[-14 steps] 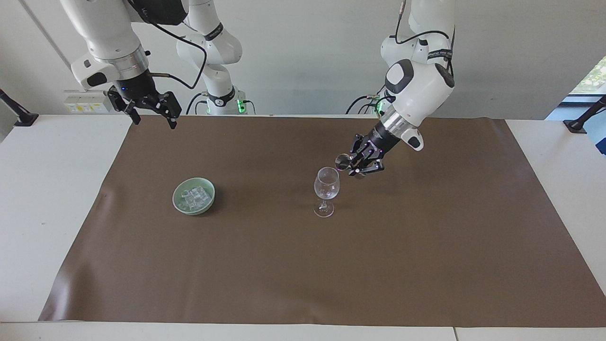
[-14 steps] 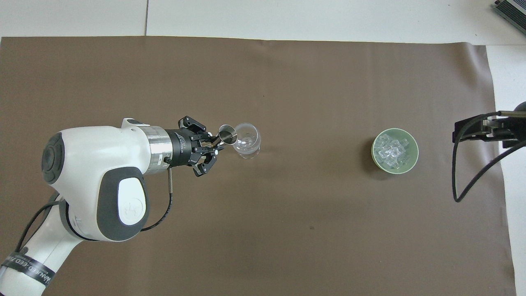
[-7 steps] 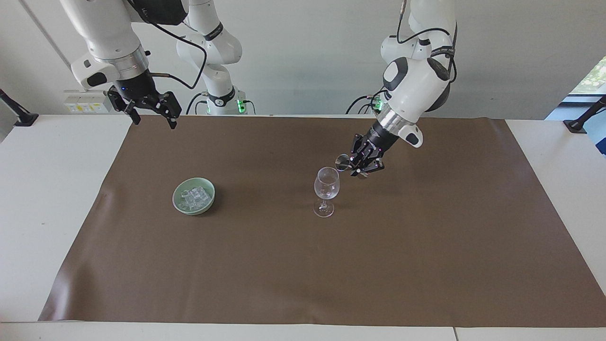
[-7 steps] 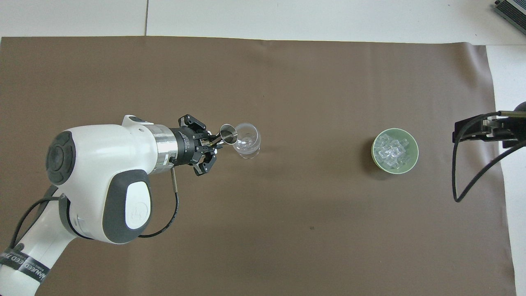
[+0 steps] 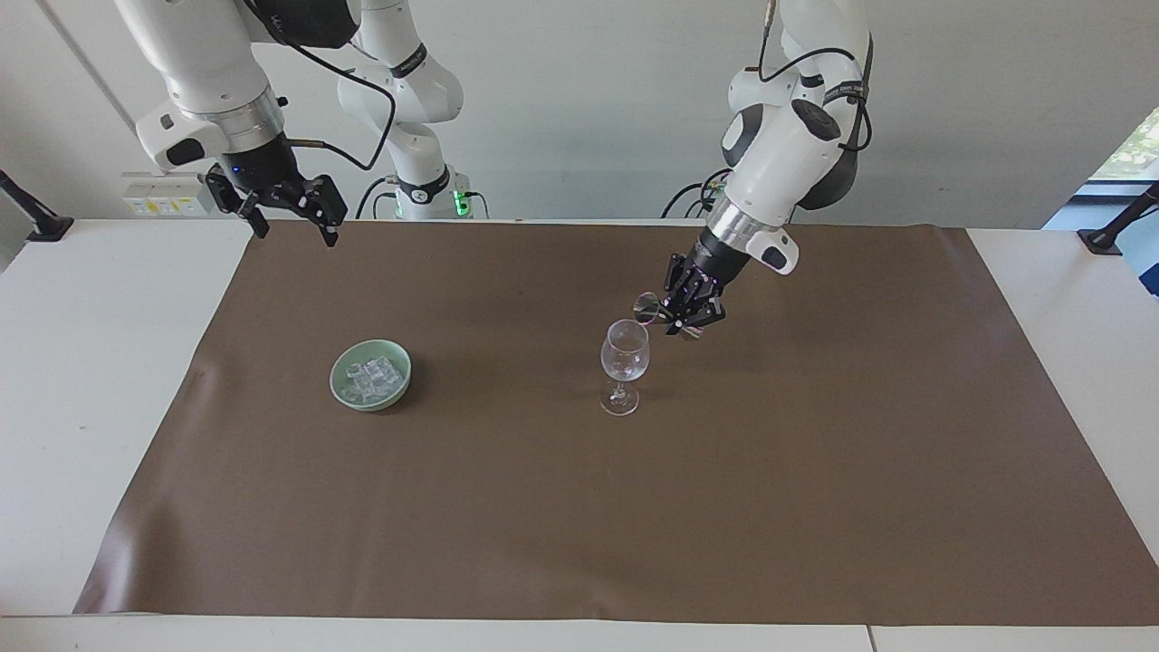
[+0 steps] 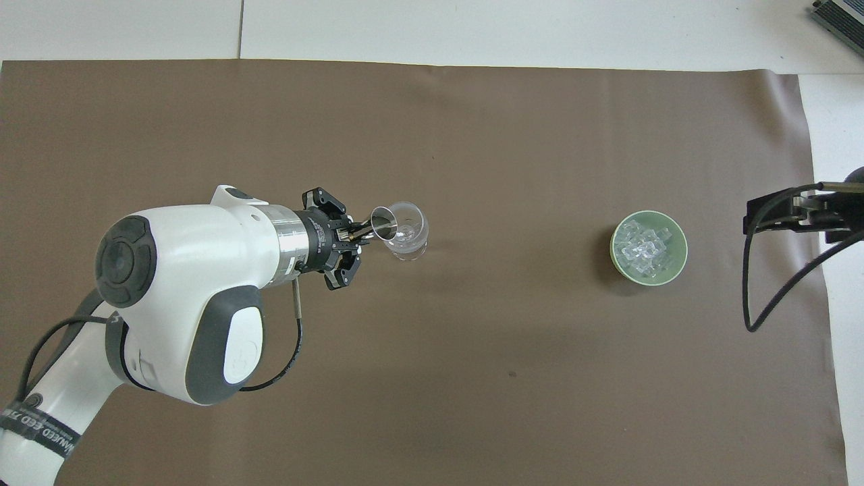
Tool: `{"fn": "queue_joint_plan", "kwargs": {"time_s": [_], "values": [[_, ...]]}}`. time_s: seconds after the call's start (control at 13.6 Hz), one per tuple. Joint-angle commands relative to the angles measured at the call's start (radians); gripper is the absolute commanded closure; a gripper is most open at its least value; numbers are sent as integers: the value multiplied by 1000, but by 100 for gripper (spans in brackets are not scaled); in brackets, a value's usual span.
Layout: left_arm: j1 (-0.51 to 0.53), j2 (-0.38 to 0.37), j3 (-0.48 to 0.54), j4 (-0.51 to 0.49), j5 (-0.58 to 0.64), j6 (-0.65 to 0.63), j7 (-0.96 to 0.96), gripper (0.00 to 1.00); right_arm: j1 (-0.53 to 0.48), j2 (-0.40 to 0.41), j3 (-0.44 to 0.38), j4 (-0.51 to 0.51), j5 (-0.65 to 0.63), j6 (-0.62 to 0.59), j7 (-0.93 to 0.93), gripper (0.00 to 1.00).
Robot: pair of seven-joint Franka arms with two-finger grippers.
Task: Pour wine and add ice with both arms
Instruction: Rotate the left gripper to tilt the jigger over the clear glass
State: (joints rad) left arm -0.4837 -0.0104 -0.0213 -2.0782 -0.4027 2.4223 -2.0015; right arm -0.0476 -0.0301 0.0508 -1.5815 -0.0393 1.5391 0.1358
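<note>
**Left arm tipping cup at glass, right arm parked**

Facing view, scanning across:

- Right gripper (image 5: 288,220): fingers spread wide, nothing in them. Raised over the table edge at the robots' end, toward the right arm's end of the table. Arm is waiting.
- Green bowl (image 5: 370,374): sits on the brown mat (image 5: 815,498), toward the right arm's end. Ice (image 5: 372,378) is piled inside it, clear cubes, bowl roughly half full.
- Wine glass (image 5: 624,365): upright on the mat near the middle, well apart from the bowl. Contents hard to read.
- Left gripper (image 5: 681,312): fingers clamped tight on 1 small metal cup (image 5: 646,308). Cup is tilted on its side, mouth toward the glass, just above the rim.

Overhead view agrees: cup (image 6: 383,222) overlaps the rim of the glass (image 6: 406,230); the ice (image 6: 644,244) is all in the bowl (image 6: 680,260).
</note>
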Motion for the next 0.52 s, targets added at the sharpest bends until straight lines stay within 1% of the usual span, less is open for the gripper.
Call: {"fn": "queue_joint_plan", "kwargs": {"time_s": [0.0, 0.07, 0.29, 0.44], "values": [[-29, 16, 15, 33, 50, -38, -31, 100, -14, -5, 6, 1, 19, -4, 4, 0], [-29, 20, 15, 38, 53, -40, -34, 100, -14, -5, 6, 1, 19, -4, 4, 0], [-42, 21, 15, 41, 116, -42, -72, 100, -12, -5, 6, 1, 19, -4, 4, 0], [-42, 26, 15, 61, 153, -69, -83, 100, -14, -5, 6, 3, 19, -4, 4, 0]]}}
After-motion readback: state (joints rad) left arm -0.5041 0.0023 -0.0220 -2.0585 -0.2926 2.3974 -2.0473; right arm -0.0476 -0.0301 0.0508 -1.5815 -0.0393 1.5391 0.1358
